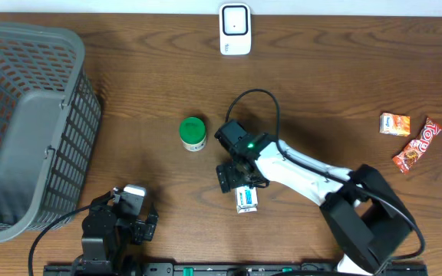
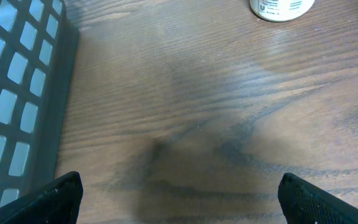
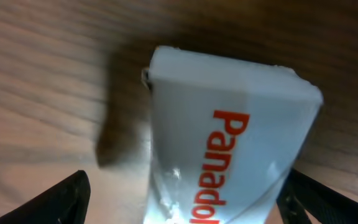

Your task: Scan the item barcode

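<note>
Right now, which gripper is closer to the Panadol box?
Right. The right gripper hangs over the Panadol box, its jaws open to either side of it. The left gripper, also open, sits beside the basket, well away from the box.

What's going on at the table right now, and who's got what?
The right gripper is down over the white Panadol box, which lies on the table. Its jaws stand open on either side of the box and nothing is gripped yet. The left gripper hangs open above bare wood beside the basket, holding nothing. The white scanner sits at the far edge, well away from the box, so the barcode is not scanned yet. A green-lidded jar and two snack packs lie apart from both arms.
</note>
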Available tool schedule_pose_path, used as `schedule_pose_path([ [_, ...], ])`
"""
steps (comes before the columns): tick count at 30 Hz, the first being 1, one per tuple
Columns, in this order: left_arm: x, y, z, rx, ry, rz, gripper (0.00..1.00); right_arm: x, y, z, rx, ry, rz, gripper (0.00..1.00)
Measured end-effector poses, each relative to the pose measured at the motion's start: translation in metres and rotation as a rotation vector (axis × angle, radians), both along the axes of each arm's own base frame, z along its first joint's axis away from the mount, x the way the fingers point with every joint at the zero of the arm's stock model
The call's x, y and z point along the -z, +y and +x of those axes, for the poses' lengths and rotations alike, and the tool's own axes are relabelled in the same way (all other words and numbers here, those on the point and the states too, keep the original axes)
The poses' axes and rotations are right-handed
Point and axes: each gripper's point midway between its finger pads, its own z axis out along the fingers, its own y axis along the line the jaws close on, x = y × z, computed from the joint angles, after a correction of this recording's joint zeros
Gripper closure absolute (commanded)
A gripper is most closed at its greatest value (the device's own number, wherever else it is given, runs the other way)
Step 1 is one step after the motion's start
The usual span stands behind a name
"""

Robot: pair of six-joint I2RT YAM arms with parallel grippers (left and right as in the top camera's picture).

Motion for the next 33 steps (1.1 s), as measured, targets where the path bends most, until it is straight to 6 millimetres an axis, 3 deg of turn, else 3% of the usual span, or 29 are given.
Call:
schedule_pose_path([
  [3, 0.000, 0.000, 0.000, 0.000, 0.000, 0.000, 0.02, 0.001, 0.001, 0.003, 0.007, 0.000, -0.006, 0.21],
  [7, 0.000, 0.000, 0.000, 0.000, 0.000, 0.000, 0.02, 0.004, -0.004, 0.009, 0.019, 0.008, -0.021, 0.48],
  [10, 0.000, 0.000, 0.000, 0.000, 0.000, 0.000, 0.02, 0.005, -0.008, 0.010, 0.025, 0.013, -0.035, 0.55],
  [15, 0.000, 0.000, 0.000, 0.000, 0.000, 0.000, 0.01, 0.004, -0.009, 0.008, 0.008, 0.024, -0.037, 0.55],
  [16, 0.000, 0.000, 0.000, 0.000, 0.000, 0.000, 0.01, 0.004, -0.009, 0.007, 0.000, 0.028, -0.033, 0.49],
  [18, 0.000, 0.000, 0.000, 0.000, 0.000, 0.000, 0.02, 0.004, -0.007, 0.006, -0.007, 0.038, -0.021, 0.27],
  [20, 0.000, 0.000, 0.000, 0.000, 0.000, 0.000, 0.02, 0.002, 0.000, 0.002, -0.031, 0.057, 0.011, 0.19],
  [27, 0.000, 0.000, 0.000, 0.000, 0.000, 0.000, 0.01, 0.001, -0.003, -0.013, -0.066, 0.117, -0.002, 0.21],
  [33, 0.000, 0.000, 0.000, 0.000, 0.000, 0.000, 0.02, 0.004, -0.007, -0.022, -0.084, 0.126, -0.027, 0.38],
])
